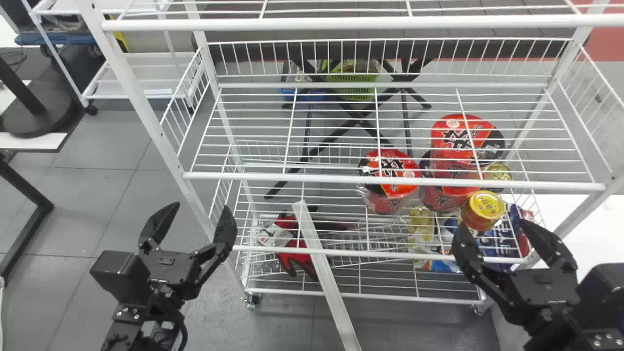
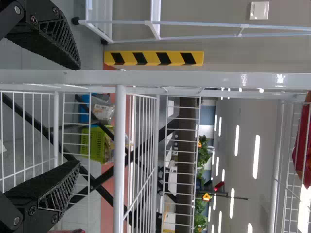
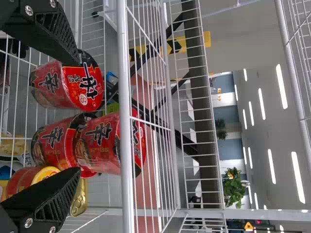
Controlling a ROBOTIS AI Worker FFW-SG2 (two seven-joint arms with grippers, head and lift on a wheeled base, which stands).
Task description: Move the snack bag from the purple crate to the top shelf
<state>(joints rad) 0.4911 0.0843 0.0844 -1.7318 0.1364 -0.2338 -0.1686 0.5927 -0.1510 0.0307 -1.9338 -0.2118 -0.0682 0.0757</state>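
Head view: your left gripper (image 1: 196,212) and right gripper (image 1: 493,226) both have their jaws wide apart and empty, in front of the white wire rack (image 1: 390,179). You cannot place the snack bag for certain; a red item (image 2: 302,141) high on the rack in the left wrist view may or may not be it. Expect a light, soft bag with slippery film and crushable contents, so pinch a sealed edge gently. The red noodle cups (image 3: 70,86) bear bold black characters; the yellow lid (image 1: 486,205) has small dark print.
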